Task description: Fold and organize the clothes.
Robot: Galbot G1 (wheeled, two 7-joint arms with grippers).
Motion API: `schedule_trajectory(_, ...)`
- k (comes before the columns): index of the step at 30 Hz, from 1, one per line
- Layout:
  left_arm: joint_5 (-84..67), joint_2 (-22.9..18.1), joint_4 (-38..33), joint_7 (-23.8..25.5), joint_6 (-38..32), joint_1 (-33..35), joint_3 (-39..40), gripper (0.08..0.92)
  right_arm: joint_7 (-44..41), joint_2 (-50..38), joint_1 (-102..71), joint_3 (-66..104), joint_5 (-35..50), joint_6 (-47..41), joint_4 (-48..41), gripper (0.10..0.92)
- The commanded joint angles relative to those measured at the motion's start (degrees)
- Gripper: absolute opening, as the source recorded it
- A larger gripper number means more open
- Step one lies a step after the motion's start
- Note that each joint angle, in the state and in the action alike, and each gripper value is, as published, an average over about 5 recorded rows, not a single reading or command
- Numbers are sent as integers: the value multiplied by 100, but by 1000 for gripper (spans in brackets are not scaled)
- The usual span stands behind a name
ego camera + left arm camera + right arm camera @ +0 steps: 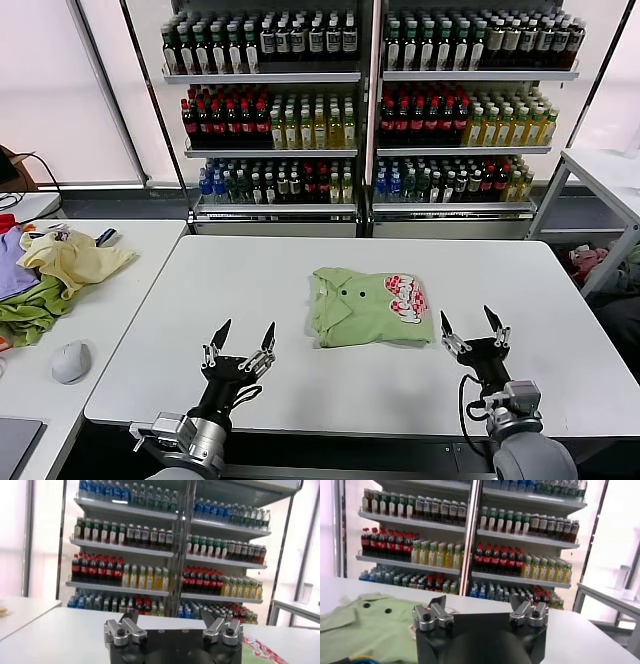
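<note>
Neatly folded light green polo shirt [368,305], collar showing

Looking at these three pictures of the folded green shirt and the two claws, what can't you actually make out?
- Polo shirt: folded, so its underside and tucked-in sleeves are hidden in the head view.
- Chest print: too small to read.
- Left wrist view: the shirt is cut off at the picture's edge.
- Right wrist view: the right gripper body hides part of the shirt.
- Garment heap: cut off at the head view's edge.

Shirt [370,306] mid-table [200,390] (shelves [370,110] behind), heap [55,275] left
</note>
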Motion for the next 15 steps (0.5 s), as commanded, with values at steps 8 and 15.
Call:
schedule_trajectory(8, 196, 32, 89, 4, 34, -78, -126, 823, 240, 220, -640, 170, 17, 161, 488, 823)
schedule_trajectory(15, 315, -41, 173, 49, 51, -145, -144, 823, 365, 272, -690, 190, 22, 307, 470, 823)
